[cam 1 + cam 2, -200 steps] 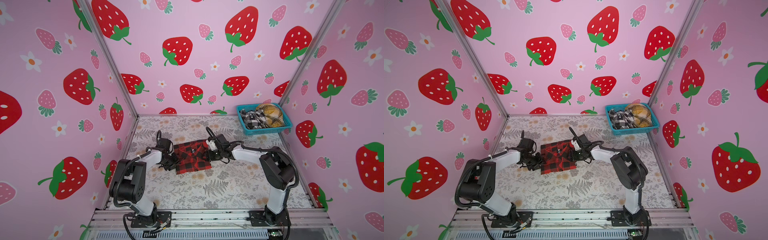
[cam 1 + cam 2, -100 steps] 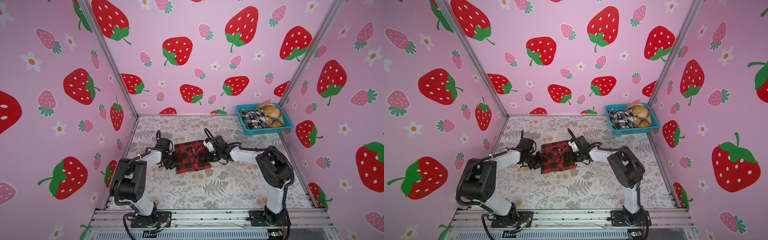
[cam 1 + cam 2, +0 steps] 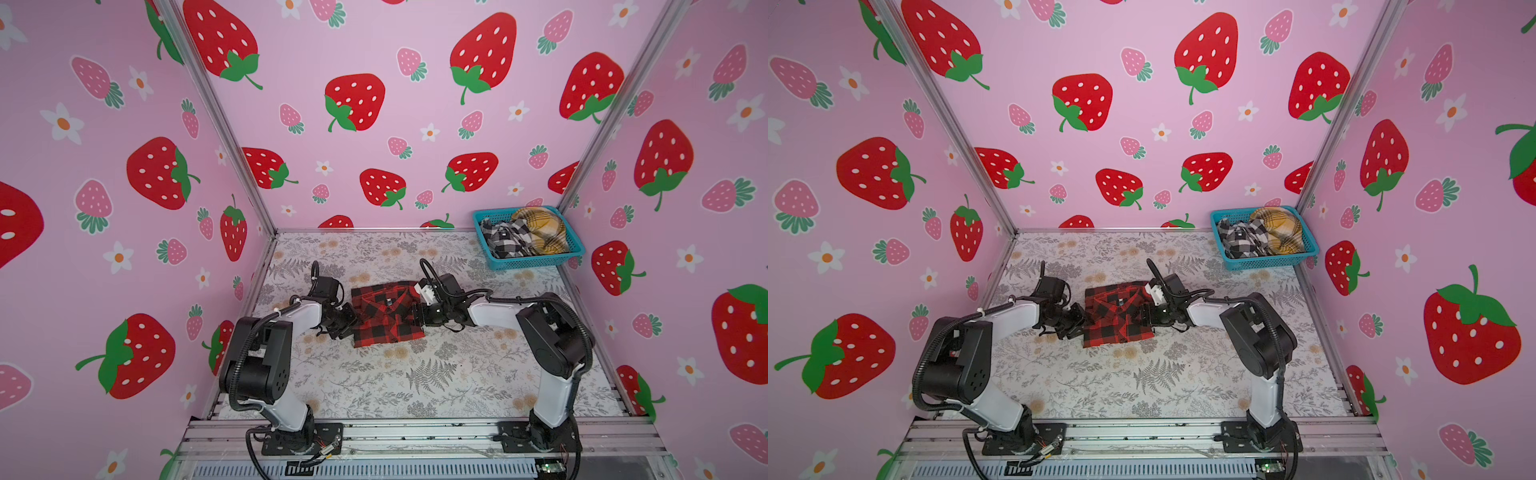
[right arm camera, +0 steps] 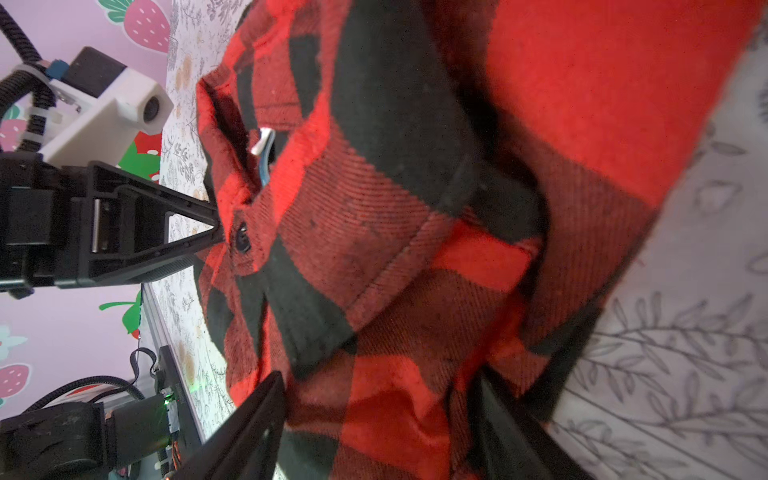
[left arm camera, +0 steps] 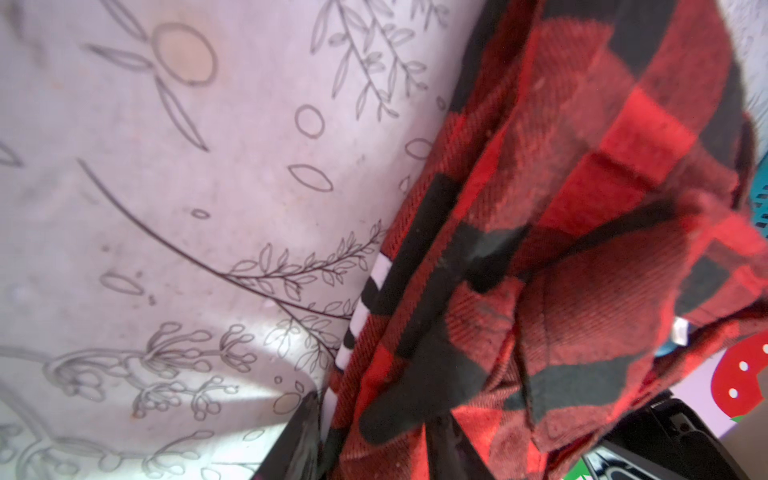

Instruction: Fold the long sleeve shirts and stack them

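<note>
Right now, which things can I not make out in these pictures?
- Left tool tips, left wrist view: red shirt covers them; grip unclear.
- Right tool, right wrist view: shirt fills the gap; grip unclear.
- Sleeves, both top views: hidden in the folds.
- Basket bottom, both top views: check shirt and yellow shirt cover it.

The folded shirt (image 3: pixel 384 318) lies flat on the table (image 3: pixel 415 376) between the grippers, the left gripper (image 3: pixel 350 321) at one side edge, the right gripper (image 3: pixel 418 316) at the opposite edge, cloth between each one's jaws. Well behind and outward of the right gripper stands the basket (image 3: pixel 530 263); in it, the nearer bundled shirt (image 3: pixel 503 241) touches the farther bundled shirt (image 3: pixel 542 230).
</note>
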`<action>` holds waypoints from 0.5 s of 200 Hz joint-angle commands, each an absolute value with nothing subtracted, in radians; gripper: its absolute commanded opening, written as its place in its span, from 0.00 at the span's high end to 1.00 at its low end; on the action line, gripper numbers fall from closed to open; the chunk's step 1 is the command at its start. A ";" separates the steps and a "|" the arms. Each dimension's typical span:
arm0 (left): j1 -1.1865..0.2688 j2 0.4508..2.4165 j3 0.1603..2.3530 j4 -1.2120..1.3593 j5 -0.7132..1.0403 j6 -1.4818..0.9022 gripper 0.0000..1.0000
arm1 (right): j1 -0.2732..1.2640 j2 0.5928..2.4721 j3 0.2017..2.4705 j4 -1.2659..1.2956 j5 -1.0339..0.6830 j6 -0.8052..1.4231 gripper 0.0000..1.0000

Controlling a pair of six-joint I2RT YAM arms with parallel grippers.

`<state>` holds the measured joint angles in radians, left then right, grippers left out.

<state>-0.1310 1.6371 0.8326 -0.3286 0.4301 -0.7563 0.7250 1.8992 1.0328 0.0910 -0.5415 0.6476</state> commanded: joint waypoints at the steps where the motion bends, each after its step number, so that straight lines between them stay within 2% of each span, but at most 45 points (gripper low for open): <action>1: -0.127 1.670 0.799 -0.360 0.391 -0.750 0.57 | 0.752 1.952 1.020 0.100 -0.607 0.672 0.29; 10: -0.129 1.674 0.798 -0.353 0.397 -0.755 0.57 | 0.759 1.961 1.019 0.134 -0.636 0.690 0.32; 47: -0.146 1.696 0.796 -0.323 0.419 -0.776 0.58 | 0.766 1.981 1.024 0.252 -0.758 0.756 0.34; 54: -0.150 1.698 0.794 -0.321 0.420 -0.780 0.59 | 0.764 1.976 1.030 0.249 -0.755 0.756 0.38; 64: -0.152 1.699 0.792 -0.318 0.420 -0.782 0.59 | 0.762 1.969 1.039 0.241 -0.745 0.756 0.47; 72: -0.152 1.698 0.793 -0.320 0.421 -0.780 0.59 | 0.758 1.963 1.046 0.227 -0.735 0.754 0.59; 80: -0.150 1.694 0.799 -0.333 0.416 -0.772 0.59 | 0.753 1.954 1.049 0.214 -0.723 0.752 0.64; 86: -0.145 1.690 0.804 -0.345 0.408 -0.764 0.59 | 0.748 1.947 1.048 0.206 -0.715 0.750 0.64; 100: -0.127 1.672 0.824 -0.388 0.389 -0.738 0.59 | 0.740 1.932 1.052 0.156 -0.680 0.727 0.53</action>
<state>-0.1364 1.6482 0.8299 -0.2920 0.4454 -0.7631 0.7467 1.9587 1.0359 0.2108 -0.6983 0.7368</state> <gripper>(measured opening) 0.409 0.409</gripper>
